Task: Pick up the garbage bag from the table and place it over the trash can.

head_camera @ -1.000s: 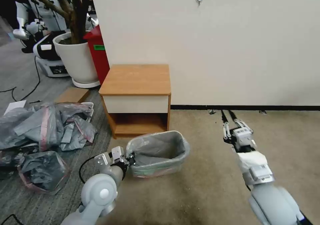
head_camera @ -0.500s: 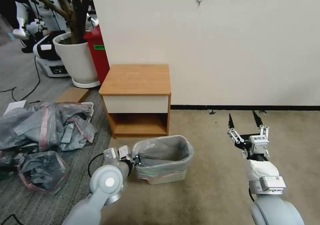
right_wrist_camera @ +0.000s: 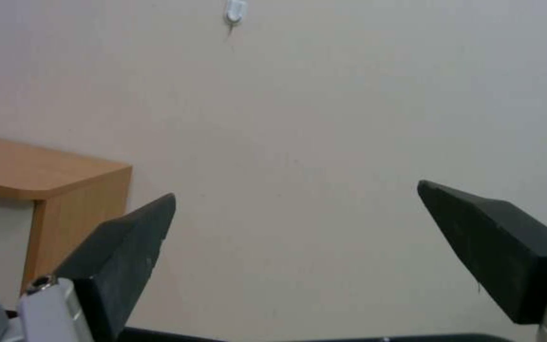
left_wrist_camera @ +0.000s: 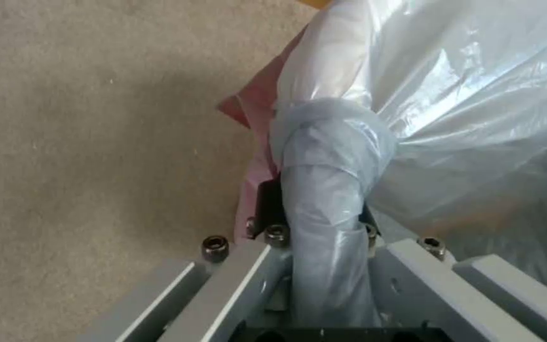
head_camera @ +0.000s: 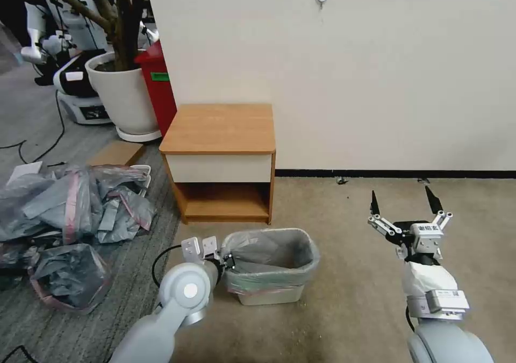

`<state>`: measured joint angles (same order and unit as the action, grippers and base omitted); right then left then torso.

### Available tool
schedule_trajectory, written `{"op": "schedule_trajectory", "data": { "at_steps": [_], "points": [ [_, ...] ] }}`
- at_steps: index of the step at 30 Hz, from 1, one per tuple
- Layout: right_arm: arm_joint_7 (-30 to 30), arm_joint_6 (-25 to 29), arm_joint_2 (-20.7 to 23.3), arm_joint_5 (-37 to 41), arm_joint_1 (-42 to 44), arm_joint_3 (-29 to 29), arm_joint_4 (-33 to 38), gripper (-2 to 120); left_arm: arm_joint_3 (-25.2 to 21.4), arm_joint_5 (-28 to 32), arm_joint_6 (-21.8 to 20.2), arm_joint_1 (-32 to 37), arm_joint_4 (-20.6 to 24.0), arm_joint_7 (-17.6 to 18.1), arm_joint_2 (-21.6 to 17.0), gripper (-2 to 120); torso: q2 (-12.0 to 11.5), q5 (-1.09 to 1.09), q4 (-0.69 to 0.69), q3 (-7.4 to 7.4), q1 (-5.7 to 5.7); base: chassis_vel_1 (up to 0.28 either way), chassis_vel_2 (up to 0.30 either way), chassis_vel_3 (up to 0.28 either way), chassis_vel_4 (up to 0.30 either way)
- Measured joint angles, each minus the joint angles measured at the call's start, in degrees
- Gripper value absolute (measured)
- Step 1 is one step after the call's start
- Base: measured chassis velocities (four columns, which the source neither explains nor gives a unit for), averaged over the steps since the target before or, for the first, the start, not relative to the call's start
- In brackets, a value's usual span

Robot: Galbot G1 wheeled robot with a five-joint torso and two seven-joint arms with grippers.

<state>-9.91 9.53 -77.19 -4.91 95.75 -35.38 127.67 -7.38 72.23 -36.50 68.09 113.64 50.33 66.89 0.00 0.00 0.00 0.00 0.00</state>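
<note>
The garbage bag (head_camera: 269, 253) is pulled over the trash can (head_camera: 266, 294), which stands on the carpet in front of the desk (head_camera: 220, 129). The bag's grey plastic lines the inside, and its pink band hangs over the can's rim. The left tool (head_camera: 224, 257) pinches the bag at the can's left rim. The right tool (head_camera: 404, 201) hangs in the air, well apart on the right, with its fingers spread wide.

trash can (head_camera: 270, 269): tipped a second ago, now upright, shifted to the robot's right
left gripper (head_camera: 224, 259): moved right with it, clamped on the garbage bag (head_camera: 269, 250) rim
right gripper (head_camera: 406, 204): fingers spread wide, drawn back
</note>
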Motion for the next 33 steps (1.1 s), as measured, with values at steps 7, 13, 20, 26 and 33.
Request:
{"op": "schedule_trajectory", "data": {
  "at_steps": [7, 13, 20, 26, 33],
  "points": [
    [-0.02, 0.28, -0.05, 0.00, 0.27, 0.03, -0.01, 98, -0.89, 0.01, -0.37, 0.87, 1.30, -1.04, -0.61, 25, 0.00, 0.00, 0.00, 0.00, 0.00, 0.000, 0.000, 0.000, 0.000],
    [-0.04, 0.77, -0.28, -0.06, 0.47, 0.08, -0.02, 98, -2.46, 0.25, -0.91, 2.31, 2.88, -1.82, -1.54, 51, 0.00, 0.00, 0.00, 0.00, 0.00, 0.000, 0.000, 0.000, 0.000],
    [-0.19, 1.03, -0.42, 0.10, 0.63, -0.46, -0.03, 97, -5.59, 1.21, -1.42, 4.70, 5.91, -4.14, -3.46, 63, 0.00, 0.00, 0.00, 0.00, 0.00, 0.000, 0.000, 0.000, 0.000],
    [1.69, 1.04, -0.04, 5.63, 0.72, -1.65, 0.56, 99, -10.19, 1.34, -1.81, 7.80, 9.86, -10.95, -5.95, 63, 0.00, 0.00, 0.00, 0.00, 0.00, 0.000, 0.000, 0.000, 0.000],
    [2.96, 2.92, 0.33, 10.49, 1.78, -2.39, 1.23, 100, -14.06, -12.71, 4.53, 11.67, 13.99, -21.89, -7.20, 64, 0.00, 0.00, -0.01, 0.00, 0.00, 0.000, 0.000, 0.000, 0.000]
  ]
}}
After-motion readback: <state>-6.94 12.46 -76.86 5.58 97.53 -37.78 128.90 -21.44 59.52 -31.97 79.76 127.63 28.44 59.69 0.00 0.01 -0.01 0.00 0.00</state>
